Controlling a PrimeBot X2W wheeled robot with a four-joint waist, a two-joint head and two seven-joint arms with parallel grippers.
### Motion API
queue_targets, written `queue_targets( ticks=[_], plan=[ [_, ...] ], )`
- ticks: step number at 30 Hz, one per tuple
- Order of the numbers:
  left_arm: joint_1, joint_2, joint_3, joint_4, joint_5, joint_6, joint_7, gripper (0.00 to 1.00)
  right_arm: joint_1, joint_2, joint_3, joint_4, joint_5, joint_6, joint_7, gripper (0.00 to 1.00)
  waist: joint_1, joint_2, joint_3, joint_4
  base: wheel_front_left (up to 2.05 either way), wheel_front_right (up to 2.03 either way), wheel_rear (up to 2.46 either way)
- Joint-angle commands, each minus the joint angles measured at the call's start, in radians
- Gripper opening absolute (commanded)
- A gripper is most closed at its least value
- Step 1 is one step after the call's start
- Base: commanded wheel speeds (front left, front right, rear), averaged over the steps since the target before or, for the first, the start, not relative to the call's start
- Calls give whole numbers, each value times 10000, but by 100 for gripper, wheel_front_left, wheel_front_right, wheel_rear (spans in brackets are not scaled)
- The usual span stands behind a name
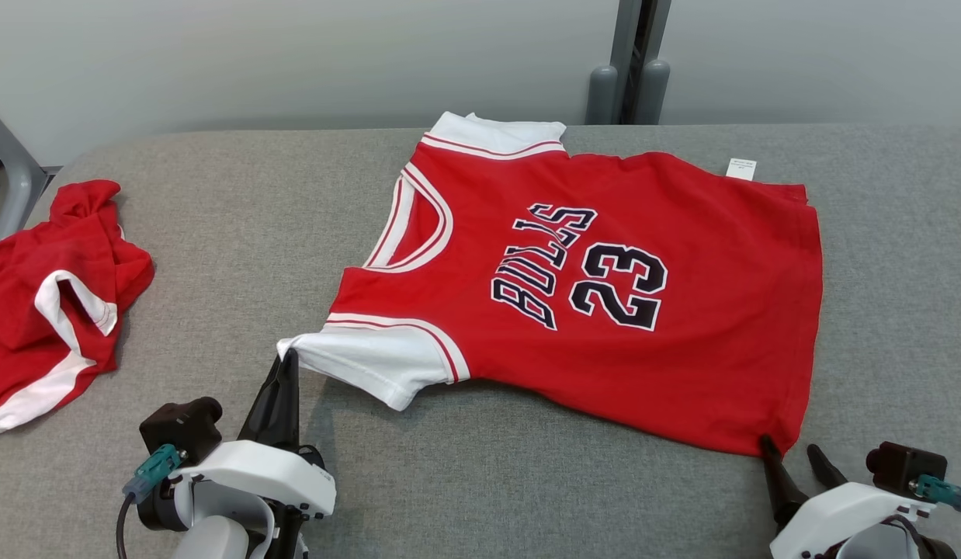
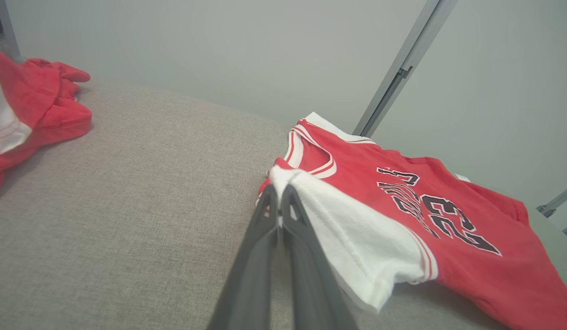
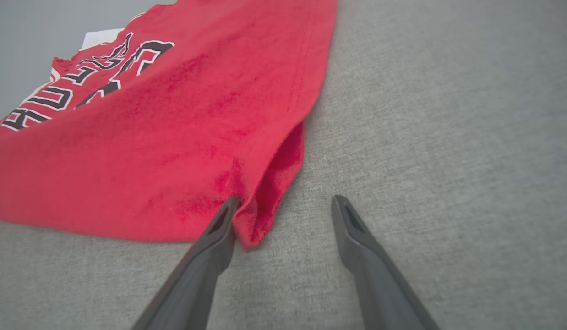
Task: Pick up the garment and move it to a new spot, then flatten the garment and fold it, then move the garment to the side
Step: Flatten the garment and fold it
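Observation:
The garment (image 1: 605, 310) is a red jersey with white sleeves and dark lettering, spread face up on the grey padded table (image 1: 216, 233). My left gripper (image 1: 288, 355) is shut on the tip of the near white sleeve (image 2: 357, 233); in the left wrist view the gripper (image 2: 279, 190) pinches the sleeve's edge, slightly raised off the table. My right gripper (image 1: 791, 446) stands open at the near right hem corner. In the right wrist view the gripper (image 3: 286, 200) has its left finger (image 3: 219, 229) touching the red corner (image 3: 260, 206), and its other finger is over bare table.
A second red and white garment (image 1: 53, 295) lies crumpled at the table's left edge, also seen in the left wrist view (image 2: 31, 101). A grey post (image 1: 636, 62) rises behind the table's far edge. A small white label (image 1: 741, 168) sticks out at the jersey's far hem.

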Motion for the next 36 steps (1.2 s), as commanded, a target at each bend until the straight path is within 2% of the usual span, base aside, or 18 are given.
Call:
queue_targets(
  ticks=[1,4,5,6,7,15,21,27,29,36],
  plan=[
    [64,56,19,-61,-39,66,5,0,10,158,211,272,126,8,79,100,0,0,-1,22,0,0,0],
    [89,81,11,-99,-63,82,4,0,-67,227,553,334,355,15,59,100,0,0,5,39,0,0,0],
    [92,88,11,-108,-72,93,5,0,-76,234,685,346,457,15,63,50,0,0,6,40,0,0,0],
    [96,96,13,-117,-79,98,4,0,-93,229,774,352,544,15,35,31,0,0,5,38,0,0,0],
    [105,103,9,-123,-85,108,2,0,-107,191,884,357,610,15,3,0,0,0,2,33,0,0,0],
    [157,179,-44,-220,-109,145,24,0,-325,-453,1096,95,1089,1,-392,0,0,0,-86,-94,0,0,0],
    [143,69,-33,-684,-532,-246,110,0,-621,-1171,1336,-825,1123,3,-220,0,0,0,-226,-297,0,0,0],
    [-214,-68,-16,-1826,-1264,-920,169,0,-1158,-1776,1467,-2210,1212,3,560,0,0,0,-417,-496,0,0,0],
    [-441,-181,80,-2678,-2003,-1162,370,0,-1547,-2108,1569,-2930,1096,3,1161,0,0,0,-518,-588,0,0,0],
    [-1193,-278,397,-4271,-2807,-940,840,0,-2622,-2515,1385,-4026,1190,3,2261,0,0,0,-629,-742,0,0,0]
  ],
)
